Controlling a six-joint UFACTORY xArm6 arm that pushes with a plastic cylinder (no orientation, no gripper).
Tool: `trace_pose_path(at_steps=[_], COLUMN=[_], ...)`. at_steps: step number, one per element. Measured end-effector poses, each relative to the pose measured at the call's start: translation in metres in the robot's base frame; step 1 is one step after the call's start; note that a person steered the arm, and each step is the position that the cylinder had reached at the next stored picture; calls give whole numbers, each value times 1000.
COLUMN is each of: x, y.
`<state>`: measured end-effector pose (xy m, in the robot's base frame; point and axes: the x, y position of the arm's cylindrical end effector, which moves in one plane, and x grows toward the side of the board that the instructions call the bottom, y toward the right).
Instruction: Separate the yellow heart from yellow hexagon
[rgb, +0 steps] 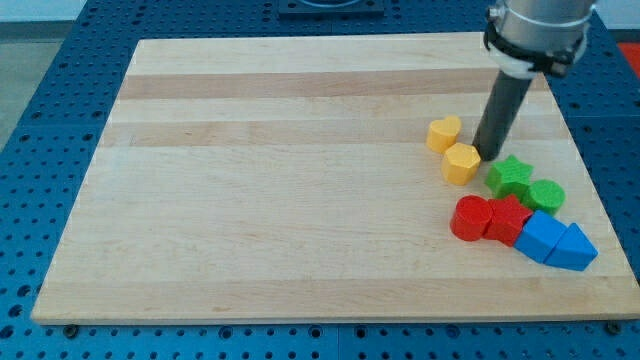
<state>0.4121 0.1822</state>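
The yellow heart lies on the wooden board at the view's right. The yellow hexagon sits just below and to the right of it, touching or nearly touching it. My tip is down on the board right beside the hexagon's upper right edge and to the right of the heart. The dark rod rises from the tip toward the view's top right.
A green star and a green round block lie just right of my tip. Below them sit a red cylinder, a red star, a blue cube and a blue triangle. The board's right edge is close.
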Motion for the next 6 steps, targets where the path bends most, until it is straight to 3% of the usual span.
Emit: trace_pose_path(at_steps=[1, 2, 3, 6], x=[-62, -83, -80, -51], y=[0, -1, -45, -73])
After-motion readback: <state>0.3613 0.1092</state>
